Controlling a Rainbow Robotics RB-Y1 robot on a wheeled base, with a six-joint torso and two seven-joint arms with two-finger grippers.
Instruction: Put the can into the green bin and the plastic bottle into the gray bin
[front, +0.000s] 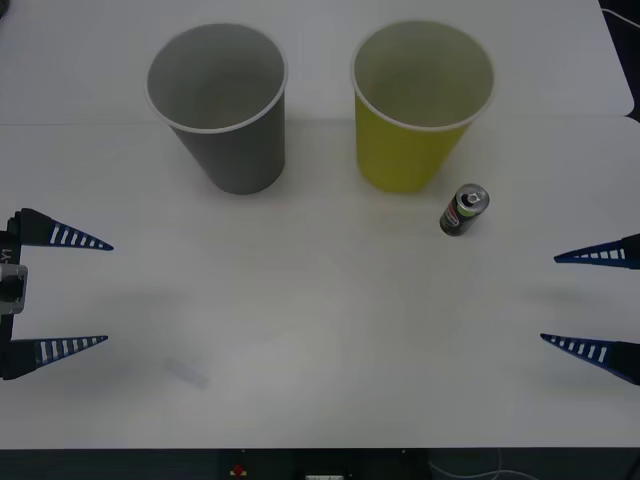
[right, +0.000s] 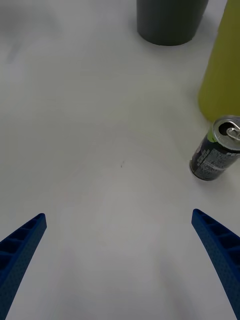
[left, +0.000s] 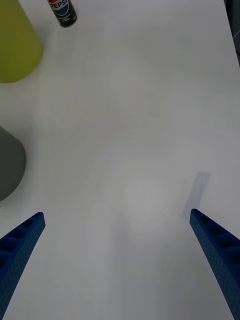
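The left gripper (front: 108, 292) and right gripper (front: 548, 299) hover with jaws wide apart, holding nothing. The small dark drink can (front: 464, 209) stands on the white surface (front: 320, 340) just beside the big yellow-green paper cup (front: 420, 105), with the big gray paper cup (front: 222, 105) nearby.

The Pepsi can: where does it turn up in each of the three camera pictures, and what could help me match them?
Front view: the Pepsi can stands upright on the white table, just right of the green bin.
Right wrist view: the can is beside the green bin's base.
Left wrist view: the can is at the edge, past the green bin.
Shared landmark: the green bin.
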